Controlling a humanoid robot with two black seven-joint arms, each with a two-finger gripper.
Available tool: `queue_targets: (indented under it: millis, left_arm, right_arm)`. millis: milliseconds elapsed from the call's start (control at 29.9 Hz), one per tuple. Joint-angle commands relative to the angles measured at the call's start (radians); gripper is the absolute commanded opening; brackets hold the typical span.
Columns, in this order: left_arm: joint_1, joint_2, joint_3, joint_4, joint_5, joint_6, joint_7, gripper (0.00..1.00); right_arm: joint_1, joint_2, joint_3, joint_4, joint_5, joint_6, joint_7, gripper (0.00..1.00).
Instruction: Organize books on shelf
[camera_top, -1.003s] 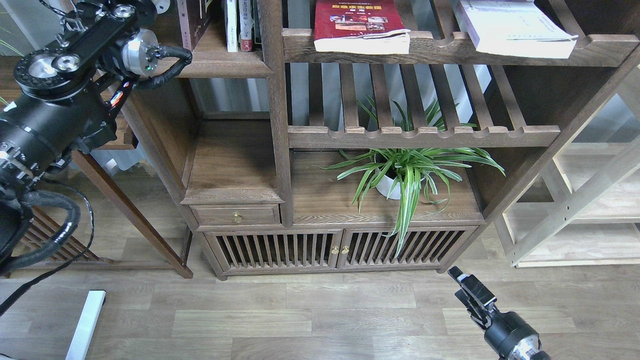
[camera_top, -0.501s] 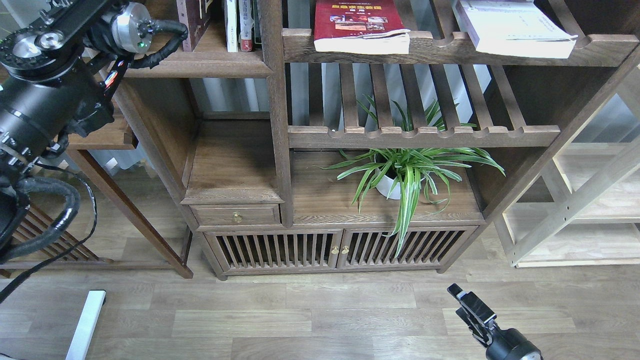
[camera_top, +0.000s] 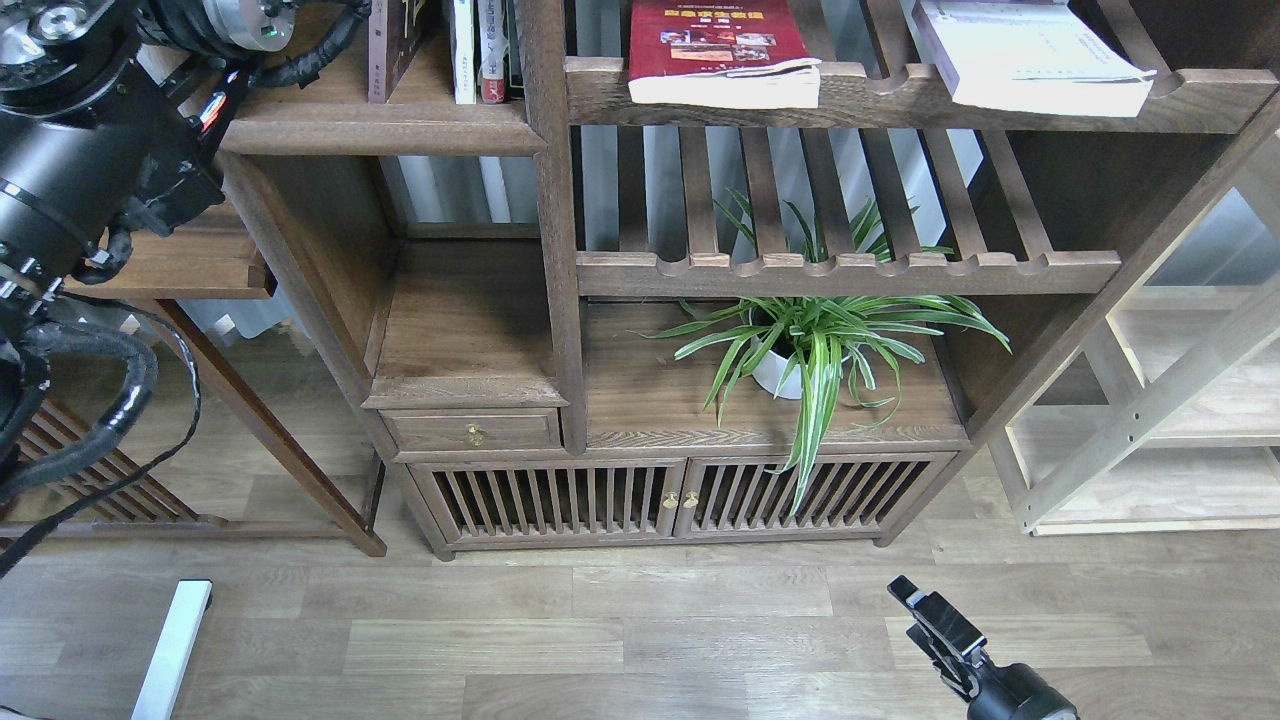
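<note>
right claw (camera_top: 925, 612) sits low at about five o'clock over the floor (camera_top: 620, 640), seen lengthwise, fingers pointing up-left; i cannot tell whether its fingers are parted or closed, and nothing shows between them. left arm (camera_top: 70, 170) rises at ten o'clock, and its claw runs off the top edge, so its state is out of sight.

judging by that, the step in hand is the reach toward the upper left shelf (camera_top: 380, 128), a solid dark board at eleven o'clock. upright on it stand a maroon-brown book (camera_top: 392, 45) and, just beside it to the right, thin pale books (camera_top: 478, 50), apart by a gap.

two more books lie flat on the slatted rack (camera_top: 900, 95) at twelve to one o'clock: a red book (camera_top: 720, 45) with yellow title, and a pale book (camera_top: 1030, 55), well apart. both overhang the scalloped rail, pages facing out.

next move likely calls for gripping one flat book by its thick page edge and standing it beside the upright ones, without knocking them.
</note>
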Motion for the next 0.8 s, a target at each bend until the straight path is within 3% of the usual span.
queue_targets:
  millis: [0, 100, 201, 434, 769]
  left_arm:
    - [0.031, 0.032, 0.003, -0.03, -0.018, -0.038, -0.024, 0.89]
    - [0.035, 0.04, 0.007, -0.033, -0.059, -0.147, -0.05, 0.91]
    - [0.03, 0.045, 0.0, -0.042, -0.064, -0.188, -0.059, 0.91]
    - [0.07, 0.075, -0.043, -0.22, -0.148, -0.22, -0.094, 0.98]
    - [0.292, 0.287, -0.112, -0.542, -0.206, -0.461, -0.144, 0.99]
  right_arm:
    - [0.02, 0.0, 0.0, 0.005, 0.003, 0.0, 0.0, 0.99]
    - [0.025, 0.0, 0.012, 0.006, 0.007, 0.0, 0.001, 0.99]
    - [0.036, -0.002, 0.023, 0.006, 0.009, 0.0, 0.001, 0.99]
    - [0.068, -0.005, 0.131, 0.028, 0.015, 0.0, 0.001, 0.99]
    - [0.062, -0.014, 0.222, 0.108, 0.186, 0.0, 0.001, 0.97]
